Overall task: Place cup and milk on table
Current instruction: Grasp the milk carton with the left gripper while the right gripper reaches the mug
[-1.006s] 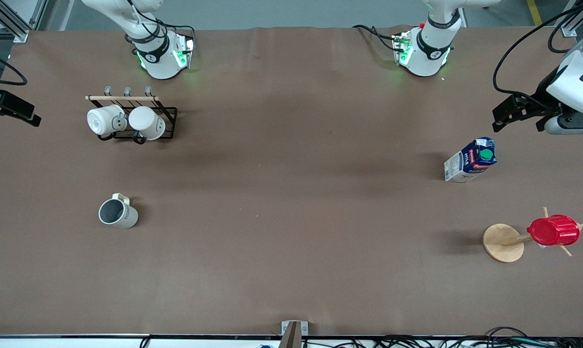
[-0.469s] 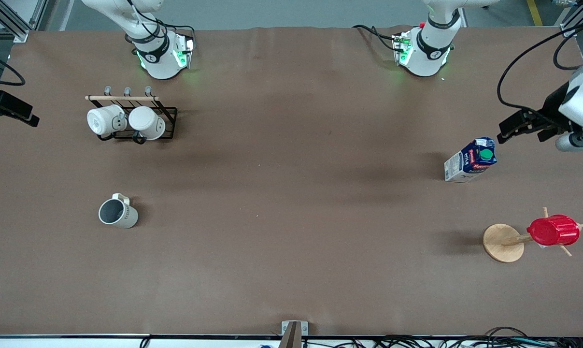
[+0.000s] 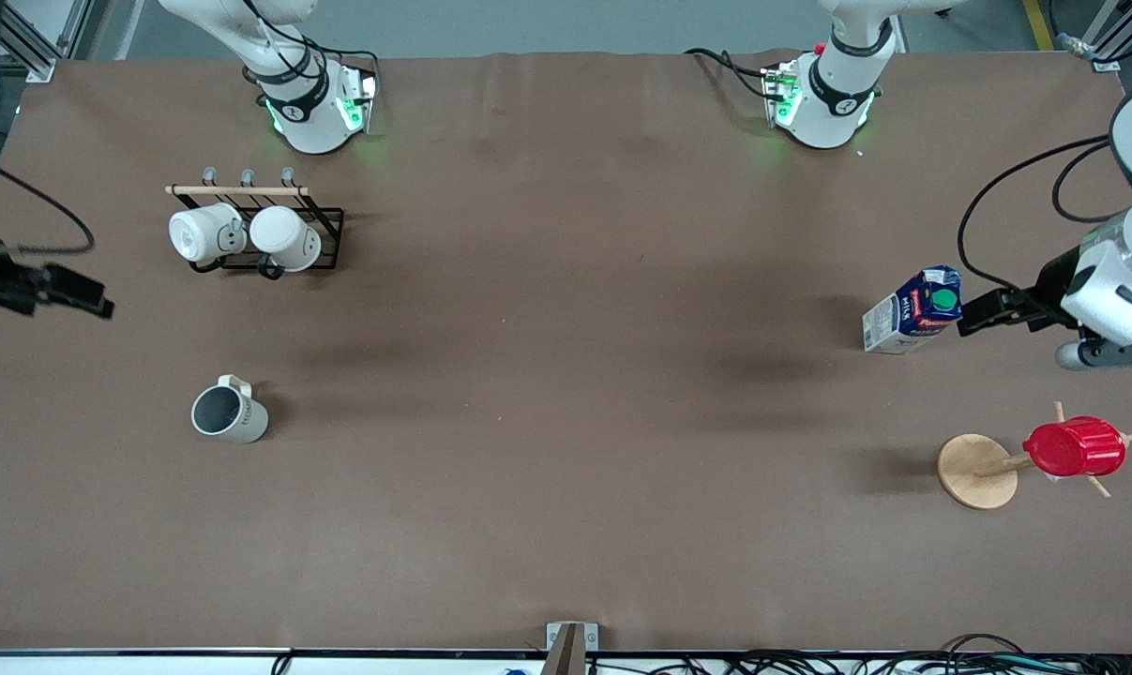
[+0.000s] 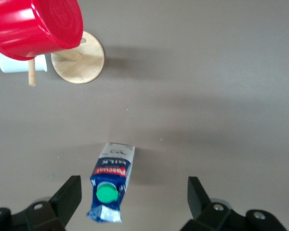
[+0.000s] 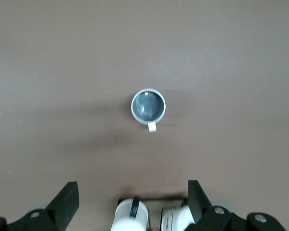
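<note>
The counter was a wide matte brown sheet. Toward the right arm's end the cup stood upright, nearer the front camera than a black rack holding two white mugs. Toward the left arm's end stood the milk, with a red cup on a wooden stand nearer the camera. The left gripper hung well above the carton, the right gripper high over the counter. Only the wrist views showed both pairs of fingers spread wide, and the cup's dark inside from above.
</note>
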Tool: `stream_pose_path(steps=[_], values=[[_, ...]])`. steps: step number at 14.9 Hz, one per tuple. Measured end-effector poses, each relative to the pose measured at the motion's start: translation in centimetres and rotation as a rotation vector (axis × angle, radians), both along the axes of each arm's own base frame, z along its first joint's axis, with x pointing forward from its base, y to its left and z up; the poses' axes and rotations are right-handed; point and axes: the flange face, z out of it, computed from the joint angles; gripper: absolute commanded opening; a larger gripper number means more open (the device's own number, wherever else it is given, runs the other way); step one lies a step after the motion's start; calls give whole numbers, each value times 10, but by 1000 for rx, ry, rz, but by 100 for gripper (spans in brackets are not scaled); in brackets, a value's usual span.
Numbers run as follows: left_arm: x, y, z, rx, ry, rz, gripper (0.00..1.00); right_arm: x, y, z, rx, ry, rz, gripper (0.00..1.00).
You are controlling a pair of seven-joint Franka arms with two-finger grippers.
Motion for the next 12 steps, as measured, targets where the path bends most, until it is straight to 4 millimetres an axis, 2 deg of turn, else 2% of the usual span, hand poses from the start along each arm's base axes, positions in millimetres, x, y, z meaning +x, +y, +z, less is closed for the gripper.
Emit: stream_pose_path(steps=[3,5,8,12], values=[[-3,11,-40,-1,29,12,95,31,-18,-75,-2,-18,54,100],[-10,12,-59,13,53,7,94,38,-30,-132,-11,-51,84,100],[-16,16,-74,29,68,5,93,28,-32,-203,-51,-94,116,100],[-27,37,-87,31,65,39,92,15,-31,-262,-64,-121,162,100]])
